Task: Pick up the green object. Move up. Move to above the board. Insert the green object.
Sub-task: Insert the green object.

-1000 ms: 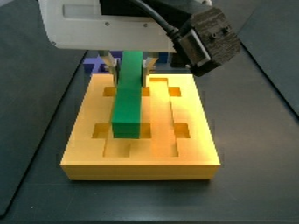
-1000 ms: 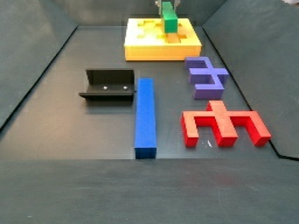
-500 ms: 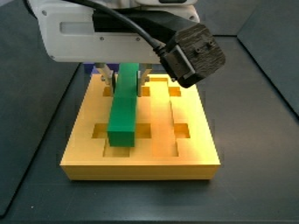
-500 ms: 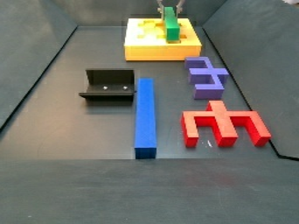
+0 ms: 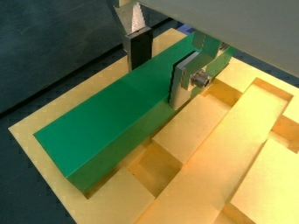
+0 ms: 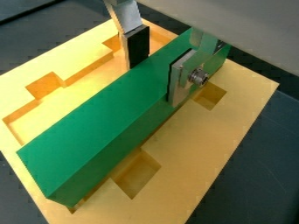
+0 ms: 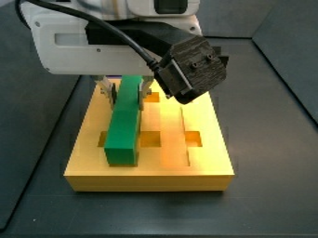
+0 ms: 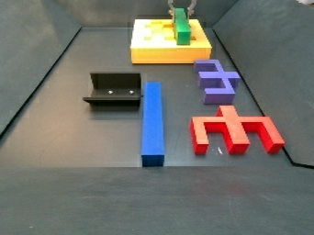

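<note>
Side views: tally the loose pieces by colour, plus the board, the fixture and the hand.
Green bar, gripped by the hand over the board: 1
Blue bar: 1
Purple block: 1
Red block: 1
Yellow board: 1
Fixture: 1
Total: 6

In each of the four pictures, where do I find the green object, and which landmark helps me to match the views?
Wrist view: the green object runs diagonally, between the gripper fingers.
Wrist view: green object diagonal, clamped likewise.
Side view: centre-left, over the board.
Side view: top centre.
Shared landmark: the yellow-orange board.
</note>
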